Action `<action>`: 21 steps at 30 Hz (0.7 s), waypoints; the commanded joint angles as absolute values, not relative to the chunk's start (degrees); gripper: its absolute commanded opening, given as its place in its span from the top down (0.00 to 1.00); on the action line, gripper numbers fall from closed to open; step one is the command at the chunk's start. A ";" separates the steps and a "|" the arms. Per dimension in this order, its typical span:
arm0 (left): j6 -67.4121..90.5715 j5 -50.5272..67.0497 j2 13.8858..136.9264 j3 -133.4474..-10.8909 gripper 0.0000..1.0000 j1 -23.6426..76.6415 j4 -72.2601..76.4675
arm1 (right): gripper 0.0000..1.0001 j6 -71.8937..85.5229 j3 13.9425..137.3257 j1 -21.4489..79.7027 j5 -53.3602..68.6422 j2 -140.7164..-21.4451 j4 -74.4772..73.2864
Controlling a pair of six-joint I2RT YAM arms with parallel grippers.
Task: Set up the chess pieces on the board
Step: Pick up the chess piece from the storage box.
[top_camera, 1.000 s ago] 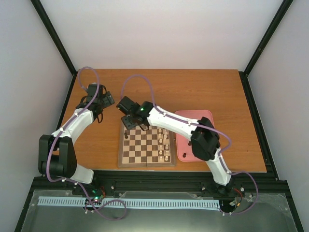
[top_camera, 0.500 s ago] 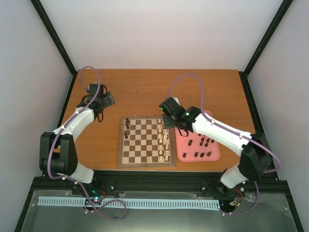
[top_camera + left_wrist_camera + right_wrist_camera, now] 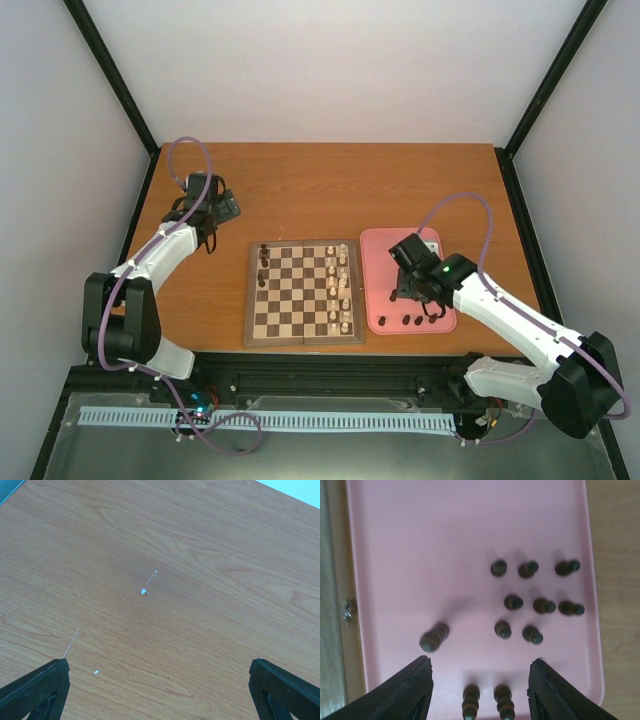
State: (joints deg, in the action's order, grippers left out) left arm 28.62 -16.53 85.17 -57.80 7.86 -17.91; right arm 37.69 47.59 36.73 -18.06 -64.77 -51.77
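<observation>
Right gripper [image 3: 480,665] part open, empty, over pink tray [image 3: 395,540]. I'd centre on one dark piece [image 3: 470,702], clear of neighbour [image 3: 504,702], then descend.

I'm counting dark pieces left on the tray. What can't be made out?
- Top view: the right gripper and arm cover part of the pink tray.
- Right wrist view: two dark pieces cut off by the bottom edge.
- Top view: white pieces on the board too small to identify.

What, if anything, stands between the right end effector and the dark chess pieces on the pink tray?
Nothing visible does: the right end effector hangs open over the dark chess pieces on the pink tray.
</observation>
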 commanded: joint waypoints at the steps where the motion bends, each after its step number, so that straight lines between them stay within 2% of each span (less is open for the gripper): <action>1: 27.88 -16.99 84.12 -59.66 0.00 8.35 -18.19 | 0.48 41.70 45.01 36.19 -12.38 -63.20 -55.35; 9: 28.00 -16.56 84.72 -59.80 0.00 8.44 -17.85 | 0.54 39.80 41.31 36.28 -5.14 -63.21 -55.14; 18: 27.95 -16.85 85.25 -60.01 0.00 8.53 -17.93 | 0.56 37.26 39.70 36.55 -4.11 -67.65 -52.83; 21: 27.95 -17.03 85.19 -59.86 0.00 8.50 -17.93 | 0.60 36.68 39.53 36.56 -3.51 -69.09 -52.45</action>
